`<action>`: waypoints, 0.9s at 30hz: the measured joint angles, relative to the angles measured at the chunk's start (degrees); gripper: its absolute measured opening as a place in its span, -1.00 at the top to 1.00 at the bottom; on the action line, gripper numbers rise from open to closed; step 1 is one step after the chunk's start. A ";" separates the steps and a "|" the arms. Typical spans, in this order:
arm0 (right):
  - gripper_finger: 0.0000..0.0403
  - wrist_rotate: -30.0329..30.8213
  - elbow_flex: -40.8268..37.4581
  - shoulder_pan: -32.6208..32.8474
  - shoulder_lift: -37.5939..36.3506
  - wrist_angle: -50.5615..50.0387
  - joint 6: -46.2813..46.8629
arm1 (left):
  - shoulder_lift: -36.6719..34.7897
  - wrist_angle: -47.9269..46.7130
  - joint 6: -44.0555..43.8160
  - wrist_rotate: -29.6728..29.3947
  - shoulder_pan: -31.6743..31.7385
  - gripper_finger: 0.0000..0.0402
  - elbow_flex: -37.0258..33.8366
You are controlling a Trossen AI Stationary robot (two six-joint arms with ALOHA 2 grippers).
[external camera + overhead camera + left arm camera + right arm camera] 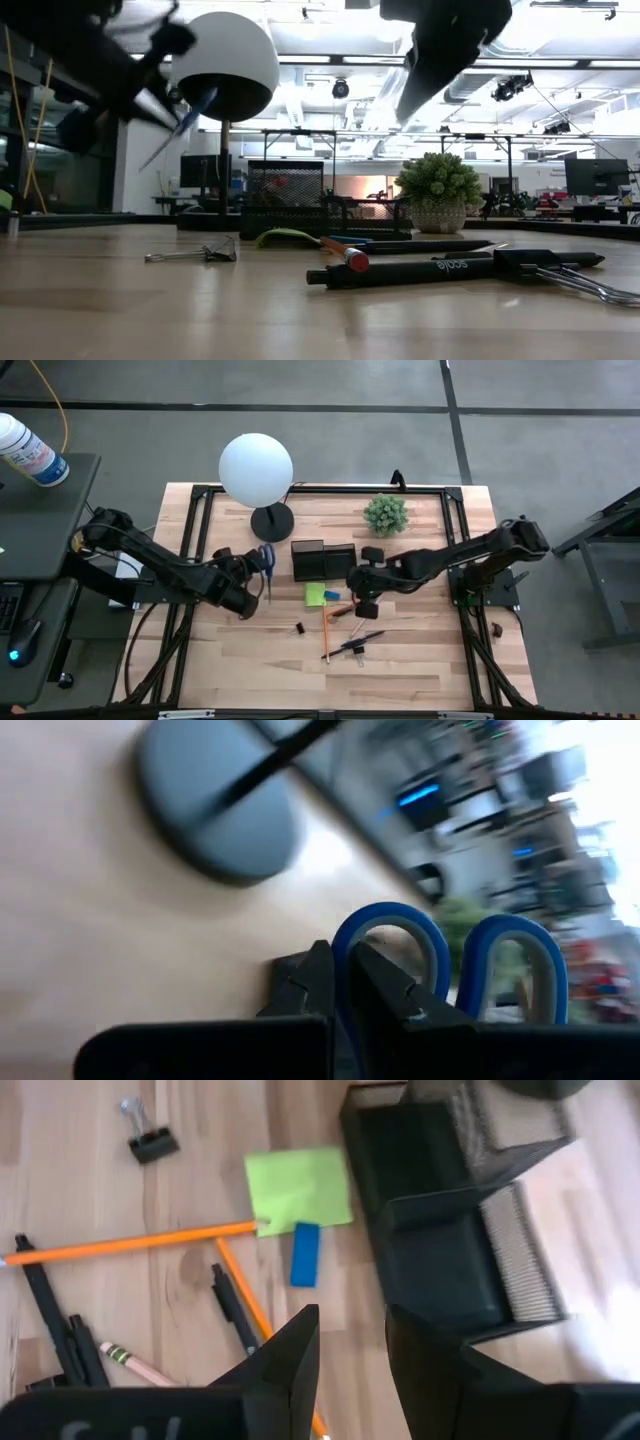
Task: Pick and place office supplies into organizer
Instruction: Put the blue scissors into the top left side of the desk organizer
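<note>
My left gripper (258, 578) is clamped shut on the blue-handled scissors (266, 560), lifted off the table (250, 660) left of the mesh organizer (322, 559). From my left wrist I see only the two blue handle loops (450, 960) past my fingers (385, 985); the blades are hidden under my own body, and the lamp base (215, 815) beyond is smeared. In the low view the scissors (185, 120) hang tilted in front of the white globe lamp (225, 65), their outline soft.

My right gripper (362, 595) hovers just right of the organizer, fingers (285, 1355) parted with nothing between them. Below it lie the lime-green sticky-note pad (298, 1188), the small blue block (305, 1254), an orange pencil (130, 1243), a binder clip (150, 1140) and dark pens (60, 1340), the pens partly cut off behind my wrist. The organizer's far compartments (440, 1270) are too dark to read.
</note>
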 joint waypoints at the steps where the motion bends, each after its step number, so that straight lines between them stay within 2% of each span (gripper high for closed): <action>1: 0.46 0.30 0.00 0.00 -0.88 -0.18 0.00 | 0.01 -0.01 1.21 -1.82 -0.34 1.00 1.08; 4: 0.46 0.89 0.00 0.00 -3.10 -0.29 -0.11 | 0.04 2.94 7.92 -6.71 -0.96 1.00 4.23; 9: 0.46 0.95 0.00 0.00 -6.35 -0.60 -0.15 | 0.06 12.59 28.22 -15.12 -0.81 1.00 9.01; 13: 0.46 0.45 0.00 0.04 -8.95 -0.80 -0.09 | 0.06 17.26 41.78 -18.29 -0.74 1.00 11.81; 18: 0.46 -0.41 0.00 0.04 -12.01 -0.82 -0.03 | 0.06 20.31 47.16 -19.87 -0.78 1.00 12.64; 27: 0.46 -5.13 0.00 0.04 -14.27 -1.41 -0.43 | 1.85 21.96 47.06 -21.58 -0.26 1.00 12.60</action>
